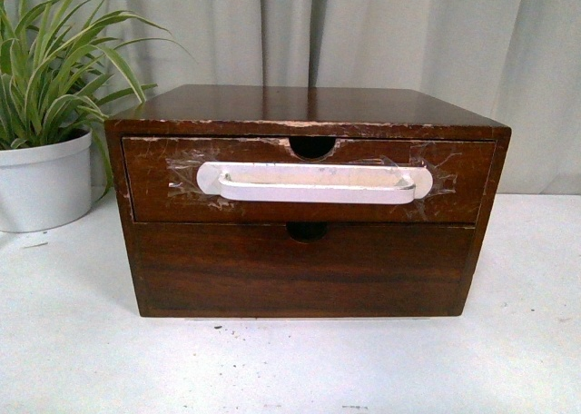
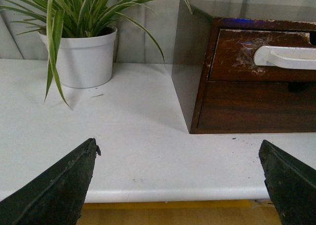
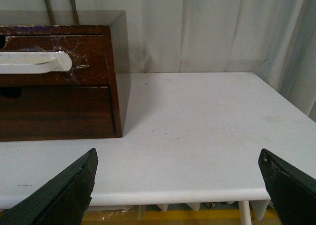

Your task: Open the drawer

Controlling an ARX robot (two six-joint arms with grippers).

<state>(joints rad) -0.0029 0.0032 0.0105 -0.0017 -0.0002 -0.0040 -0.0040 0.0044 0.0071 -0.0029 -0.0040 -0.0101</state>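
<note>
The drawer (image 1: 154, 192) is the upper one of a dark brown wooden chest (image 1: 309, 103). It is shut, with a scuffed front, a half-round notch in its rim and a long white bar handle (image 1: 313, 182) taped on. It also shows in the left wrist view (image 2: 232, 62) and in the right wrist view (image 3: 89, 52). Neither gripper is in the front view. My left gripper (image 2: 180, 148) is open and empty over the table's front edge, short of the chest's left corner. My right gripper (image 3: 178, 155) is open and empty at the front edge, off the chest's right side.
A plain dark drawer front (image 1: 304, 269) without a handle sits below. A potted plant in a white pot (image 1: 44, 182) stands left of the chest on the white table (image 1: 73, 341); it also shows in the left wrist view (image 2: 84, 57). Grey curtains hang behind.
</note>
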